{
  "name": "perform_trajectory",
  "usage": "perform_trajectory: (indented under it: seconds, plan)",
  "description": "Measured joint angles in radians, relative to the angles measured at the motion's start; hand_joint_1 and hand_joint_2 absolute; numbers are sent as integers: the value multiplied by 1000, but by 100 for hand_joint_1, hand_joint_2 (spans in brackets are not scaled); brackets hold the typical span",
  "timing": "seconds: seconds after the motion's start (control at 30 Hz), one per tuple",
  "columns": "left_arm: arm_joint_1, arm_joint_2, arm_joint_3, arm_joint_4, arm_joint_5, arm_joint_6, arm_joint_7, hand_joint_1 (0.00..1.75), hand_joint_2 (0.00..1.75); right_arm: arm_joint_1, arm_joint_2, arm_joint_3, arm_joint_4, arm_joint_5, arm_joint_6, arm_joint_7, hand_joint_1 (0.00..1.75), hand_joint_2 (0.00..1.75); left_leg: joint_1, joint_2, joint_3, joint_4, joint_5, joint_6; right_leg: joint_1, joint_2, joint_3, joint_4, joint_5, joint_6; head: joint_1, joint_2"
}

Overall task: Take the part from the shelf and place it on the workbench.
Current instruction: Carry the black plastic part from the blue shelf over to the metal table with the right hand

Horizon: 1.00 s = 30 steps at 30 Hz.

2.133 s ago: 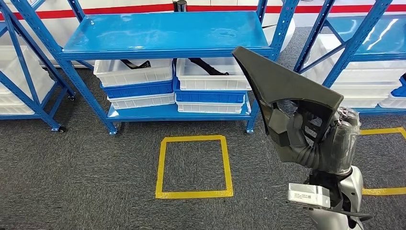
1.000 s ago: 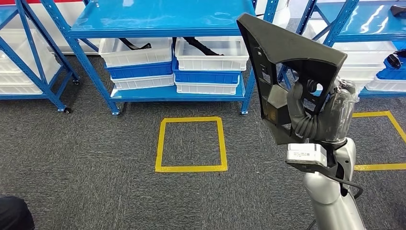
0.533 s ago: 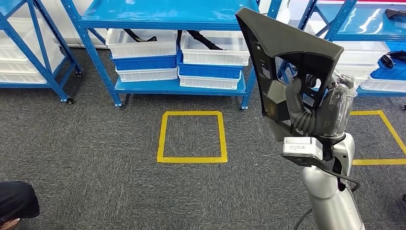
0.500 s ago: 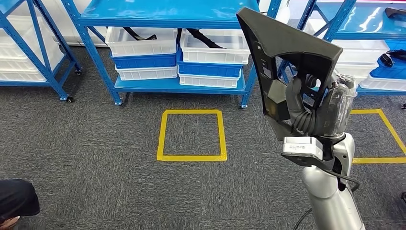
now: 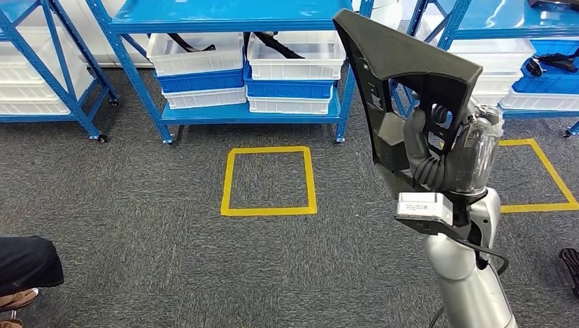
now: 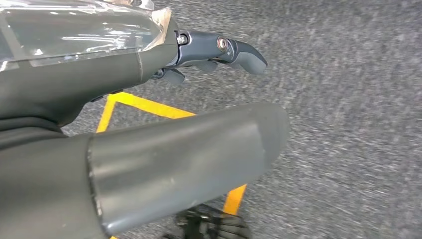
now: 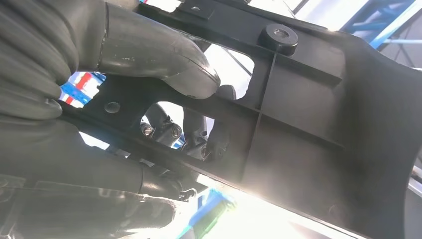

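Observation:
A large black plastic part (image 5: 403, 68), triangular with cut-outs and ribs, stands upright in front of me at the right of the head view. My right hand (image 5: 437, 160) grips it from behind, with fingers reaching through one cut-out. In the right wrist view the thumb (image 7: 159, 50) presses on a rib of the part (image 7: 323, 114) and the fingers (image 7: 199, 134) curl through the opening. My left hand (image 6: 164, 149) hangs above the carpet with its fingers (image 6: 234, 50) stretched out and holding nothing.
A blue shelf rack (image 5: 225, 14) with white and blue bins (image 5: 293, 65) stands ahead, with more racks (image 5: 41, 61) to both sides. Yellow tape squares (image 5: 268, 181) mark the grey carpet. A person's leg and shoe (image 5: 24, 263) are at the lower left.
The whole view has shifted: the rack sits farther off and higher in the picture, and a person's leg has come in at the lower left. My right hand still holds the part upright.

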Motion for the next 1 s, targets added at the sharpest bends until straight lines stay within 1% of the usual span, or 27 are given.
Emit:
perform_trajectory:
  seconds: [0.03, 0.07, 0.1, 0.17, 0.2, 0.23, 0.3, 0.33, 0.37, 0.4, 0.43, 0.47, 0.5, 0.53, 0.57, 0.6, 0.63, 0.67, 0.7, 0.73, 0.77, 0.8, 0.83, 0.87, 0.9, 0.97, 1.0]
  plan:
    - [0, 0, 0, 0, 0, 0, 0, 0, 0, 1, 3, 1, 0, 3, 0, 2, 175, 175, 0, 0, 14, 17, 10, 0, 1, 0, -17, 4, 10, 2, 0, 0]
    - [0, -1, 0, 0, 0, 0, 0, 0, 0, 1, 5, 2, 0, 6, 0, 3, 175, 175, 0, 0, 46, -3, 32, 2, 1, 1, -34, 9, 19, 5, 0, 0]
    - [-1, -1, 0, 0, 0, 0, 0, 0, 0, 1, 6, 3, 0, 7, 0, 5, 175, 175, 0, -1, 97, -56, 51, 6, 1, 1, -49, 15, 27, 8, 0, 0]
    - [-3, -1, 0, 0, 0, 0, 0, 0, 0, 0, 9, 5, -1, 8, 0, 7, 175, 175, -3, -4, 203, -195, 44, 15, 4, 1, -71, 24, 41, 18, 1, 0]
    - [-4, -1, 0, 0, 1, 0, -1, 0, 0, -2, 10, 6, -1, 8, 0, 7, 175, 175, -5, -5, 233, -243, 31, 20, 5, 0, -77, 26, 47, 24, 2, 0]
    - [-5, -1, 0, 0, 1, 0, -1, 0, 0, -4, 11, 7, -1, 9, 0, 7, 175, 175, -10, -6, 243, -267, 22, 25, 5, -2, -80, 27, 55, 31, 3, 0]
    - [-4, -2, 2, 0, 3, 2, -1, 0, 0, -13, 12, 9, 1, 11, 4, 8, 175, 175, -13, -2, 233, -279, 38, 41, 4, -3, -87, 27, 67, 45, 4, 0]
    - [-4, -2, 4, 0, 4, 3, -2, 0, 0, -19, 12, 9, 3, 11, 6, 8, 175, 175, -13, 1, 225, -283, 51, 49, 3, -2, -95, 36, 59, 46, 3, 0]
    - [-4, -3, 6, 0, 6, 4, -4, 0, 0, -26, 13, 9, 7, 11, 10, 8, 175, 175, -11, 4, 215, -288, 65, 57, 4, -1, -110, 62, 33, 44, 5, 0]
    - [-5, -3, 10, 0, 9, 6, -8, 0, 0, -33, 13, 9, 11, 11, 12, 9, 175, 175, -9, 7, 202, -291, 78, 62, 3, 1, -128, 108, -6, 39, 6, 0]
    - [-6, -3, 13, 0, 13, 7, -11, 0, 0, -39, 13, 10, 15, 10, 13, 9, 175, 175, -9, 8, 186, -292, 90, 65, 1, 2, -149, 169, -50, 35, 7, 0]
    - [-6, -3, 17, 0, 16, 8, -14, 0, 0, -43, 13, 10, 20, 10, 14, 9, 175, 175, -8, 8, 168, -291, 103, 66, -1, 3, -168, 237, -85, 35, 8, 0]
    - [-5, -4, 21, 0, 19, 8, -15, 0, 0, -44, 13, 10, 23, 9, 15, 9, 175, 175, -8, 9, 152, -291, 115, 65, -4, 3, -175, 289, -101, 41, 8, 0]
    - [-5, -4, 24, 0, 21, 8, -15, 0, 0, -44, 13, 10, 27, 9, 15, 9, 175, 175, -8, 9, 136, -290, 127, 62, -6, 3, -168, 313, -99, 52, 8, 0]
    - [-4, -5, 26, 0, 22, 8, -15, 0, 0, -45, 13, 10, 30, 9, 15, 9, 175, 175, -7, 10, 121, -290, 139, 59, -9, 3, -144, 300, -82, 64, 8, 0]
    - [-4, -6, 28, 0, 23, 8, -16, 0, 0, -47, 13, 10, 33, 9, 16, 9, 175, 175, -6, 10, 108, -289, 150, 55, -11, 3, -100, 249, -62, 73, 8, 0]
    - [-4, -6, 29, 0, 23, 8, -16, 0, 0, -50, 14, 11, 34, 9, 16, 9, 175, 175, -7, 9, 97, -287, 161, 50, -13, 2, -41, 172, -54, 77, 8, 0]
    - [-4, -7, 30, 0, 23, 8, -16, 0, 0, -53, 14, 11, 36, 9, 17, 9, 175, 175, -8, 9, 88, -285, 170, 44, -10, 3, 13, 96, -56, 74, 7, 0]
    - [-4, -8, 31, 0, 23, 8, -17, 0, 0, -57, 15, 11, 37, 11, 16, 9, 175, 175, -10, 8, 83, -284, 179, 38, -7, 3, 50, 37, -64, 67, 6, 0]
    - [-3, -8, 32, 0, 23, 9, -18, 0, 0, -59, 16, 12, 38, 17, 15, 9, 175, 175, -11, 6, 80, -284, 187, 31, -3, 3, 68, 5, -73, 59, 5, 0]
    - [-2, -8, 33, 1, 23, 9, -20, 0, 0, -60, 17, 12, 39, 25, 14, 9, 175, 175, -11, 4, 79, -286, 195, 25, 1, 3, 68, -4, -74, 50, 4, 0]
    - [0, -8, 34, 1, 23, 9, -23, 0, 0, -60, 18, 13, 41, 35, 13, 11, 175, 175, -9, 2, 78, -287, 199, 19, -3, 1, 62, -3, -69, 42, 4, 0]
    - [1, -8, 36, 1, 23, 10, -24, 0, 0, -61, 19, 14, 42, 45, 12, 12, 175, 175, -5, 0, 73, -279, 190, 14, -7, -3, 58, -3, -62, 31, 3, 0]
    - [3, -8, 38, 1, 24, 10, -26, 0, 0, -62, 20, 15, 42, 52, 11, 14, 175, 175, -2, -1, 63, -255, 165, 9, -11, -8, 53, -4, -55, 19, 3, 0]
    - [5, -9, 40, 1, 24, 10, -26, 0, 0, -63, 21, 17, 43, 57, 10, 15, 175, 175, 1, -2, 46, -211, 125, 3, -15, -14, 48, -4, -48, 10, 3, 0]
    - [8, -9, 42, 1, 25, 10, -27, 0, 0, -62, 23, 18, 44, 59, 8, 16, 175, 175, 2, -3, 1, -78, 36, -7, -12, -25, 37, -3, -36, 1, 2, 0]
    - [9, -9, 42, 2, 25, 10, -29, 0, 0, -59, 23, 18, 45, 59, 7, 16, 175, 175, 3, -3, -13, -22, 13, -11, -11, -32, 32, -3, -31, 1, 2, 0]
